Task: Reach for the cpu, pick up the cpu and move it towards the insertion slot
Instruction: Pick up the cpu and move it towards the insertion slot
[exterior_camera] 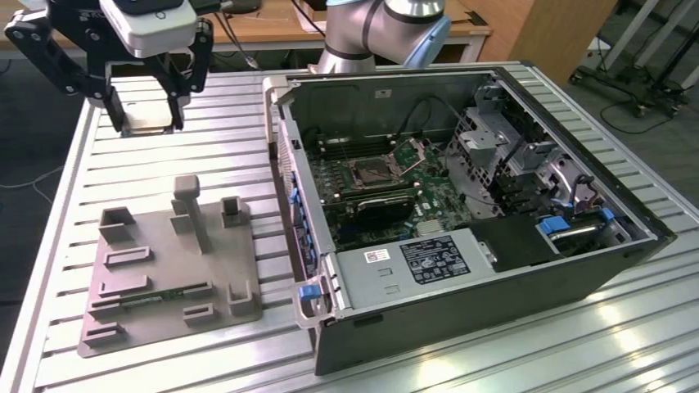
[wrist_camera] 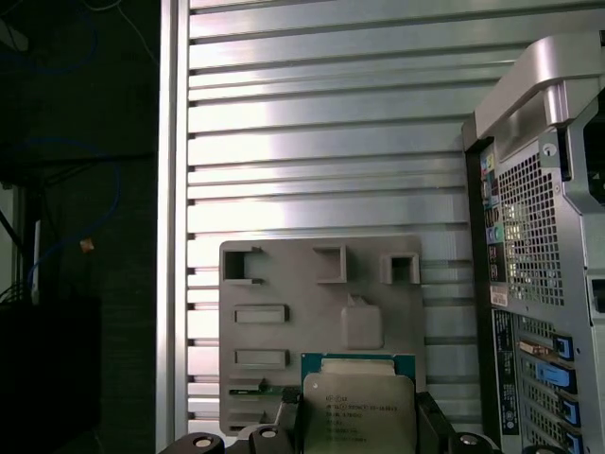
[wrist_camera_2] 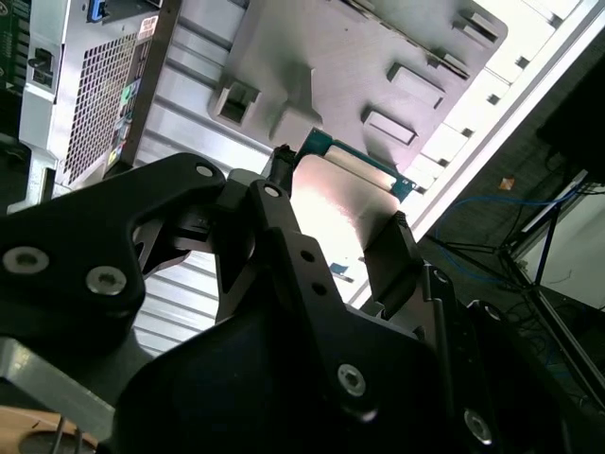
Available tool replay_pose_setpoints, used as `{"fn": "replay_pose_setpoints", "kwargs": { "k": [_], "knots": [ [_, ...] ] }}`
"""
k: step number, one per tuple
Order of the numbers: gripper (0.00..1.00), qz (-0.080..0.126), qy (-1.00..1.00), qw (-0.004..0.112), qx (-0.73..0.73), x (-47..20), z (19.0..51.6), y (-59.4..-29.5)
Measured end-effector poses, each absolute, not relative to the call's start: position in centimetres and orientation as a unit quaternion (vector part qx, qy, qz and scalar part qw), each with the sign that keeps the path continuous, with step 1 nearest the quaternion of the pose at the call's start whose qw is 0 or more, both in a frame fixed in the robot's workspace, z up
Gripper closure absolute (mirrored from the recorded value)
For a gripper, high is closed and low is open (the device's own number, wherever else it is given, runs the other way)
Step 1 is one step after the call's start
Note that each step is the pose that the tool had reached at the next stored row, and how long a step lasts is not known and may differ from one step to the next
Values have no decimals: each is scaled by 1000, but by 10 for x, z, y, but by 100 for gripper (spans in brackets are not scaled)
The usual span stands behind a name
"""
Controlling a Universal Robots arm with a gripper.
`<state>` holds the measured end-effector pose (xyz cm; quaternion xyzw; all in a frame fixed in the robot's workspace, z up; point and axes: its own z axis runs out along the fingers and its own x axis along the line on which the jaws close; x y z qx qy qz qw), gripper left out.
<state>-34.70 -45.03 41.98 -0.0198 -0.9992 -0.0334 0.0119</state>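
- Black fingers [wrist_camera_2: 392, 253] of my gripper [exterior_camera: 147, 113] were clamped on the cpu [wrist_camera: 359, 409], one on each of two opposite edges. Its silver top plate and thin green rim showed between them in both wrist views.
- The cpu hung in the air above the slatted metal table [exterior_camera: 164, 155], at the exterior view's left. It touched nothing but my fingers.
- I judged the reach and the pick-up done and the carry towards the insertion slot [exterior_camera: 366, 172] in hand, with most of the way left: the slot was well apart from my gripper.
- The slot lay on the green board inside the open computer case [exterior_camera: 470, 315]. Its retention plate [exterior_camera: 413, 154] was hinged up, so the dark centre was uncovered.
- As I judged it, the carry called for a firm, level hold on the chip. It also called for a path towards the exterior view's right, high enough to pass over the case's near wall [exterior_camera: 286, 164].
- The grey fixture plate [exterior_camera: 153, 246] sat on the table near me, with raised blocks and shallow pockets. Its tall post [exterior_camera: 188, 205] stood up where a low pass could clip it.
- Inside the case the raised retention plate stood just beside the slot, and black cables [exterior_camera: 421, 115] looped above the board behind it. A dark component [exterior_camera: 377, 209] sat close on the slot's near side. I reckoned these left a narrow way in from above.
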Motion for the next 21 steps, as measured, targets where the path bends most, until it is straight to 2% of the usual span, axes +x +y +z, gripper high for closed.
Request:
{"fn": "replay_pose_setpoints", "kwargs": {
  "k": [21],
  "knots": [
    [46,-33,-999,12,-20,-340,420,-450]
  ]
}}
